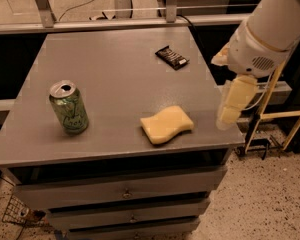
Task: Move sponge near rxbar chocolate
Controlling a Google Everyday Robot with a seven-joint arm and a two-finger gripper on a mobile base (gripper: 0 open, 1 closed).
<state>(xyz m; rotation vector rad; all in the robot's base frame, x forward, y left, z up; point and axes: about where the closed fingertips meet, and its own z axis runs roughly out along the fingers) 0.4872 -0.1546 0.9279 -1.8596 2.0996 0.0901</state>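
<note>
The pale yellow sponge (166, 125) lies flat near the front edge of the grey table top (110, 74), right of centre. The rxbar chocolate (172, 57), a small black wrapper, lies at the back right of the table, well apart from the sponge. My gripper (231, 104) hangs from the white arm (270, 24) just off the table's right edge. It is to the right of the sponge and a little above table height, and it holds nothing that I can see.
A green drink can (69, 107) stands upright at the front left of the table. Drawers (125, 194) sit below the top. A metal rail (140, 21) and cables run behind the table. A yellowish stand (285, 114) is at the right.
</note>
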